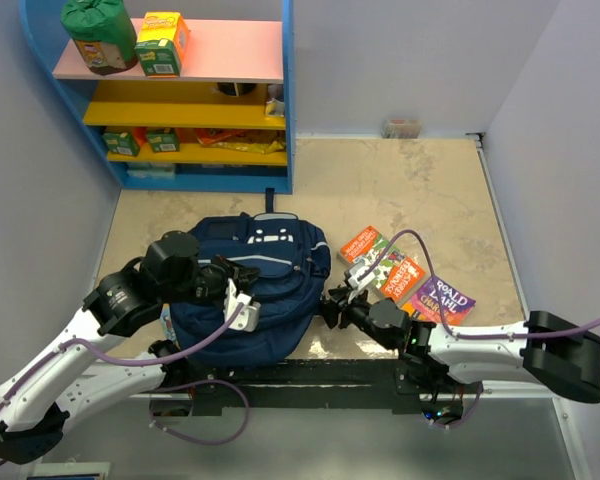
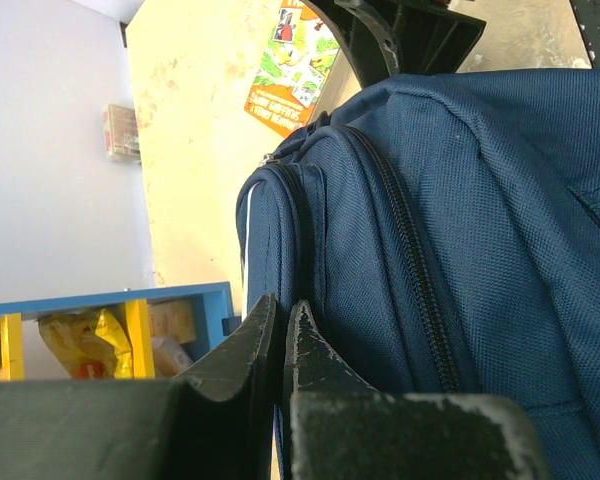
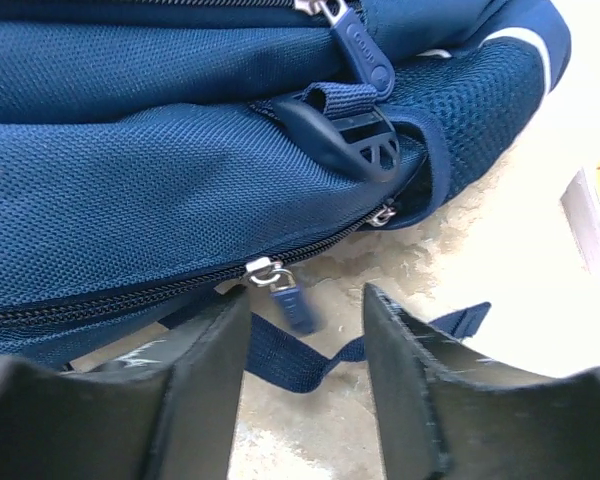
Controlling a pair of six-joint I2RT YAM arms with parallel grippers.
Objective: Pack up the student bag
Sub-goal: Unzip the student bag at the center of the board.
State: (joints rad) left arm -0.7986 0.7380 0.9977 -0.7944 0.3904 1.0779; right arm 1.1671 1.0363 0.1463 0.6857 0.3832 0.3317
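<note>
The navy-blue fabric backpack (image 1: 265,285) lies with its long axis near-to-far, top toward the bench's (image 1: 420,190) near edge. The left end effector (image 2: 280,308) is clenched on its fabric; the right end effector (image 3: 305,296) is released.

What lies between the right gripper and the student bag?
Right wrist view: a zipper pull hanging from the student bag, and a blue strap on the table.

The large navy-blue fabric backpack (image 1: 265,290) lies by the table's near edge, left of its middle. Just right of it, a fan of bright paperback books (image 1: 410,285) lies flat. A blue open shelf unit (image 1: 287,100) stands in the far left corner. What may be a small pale box (image 1: 401,128) sits at the far edge, to its right.
</note>
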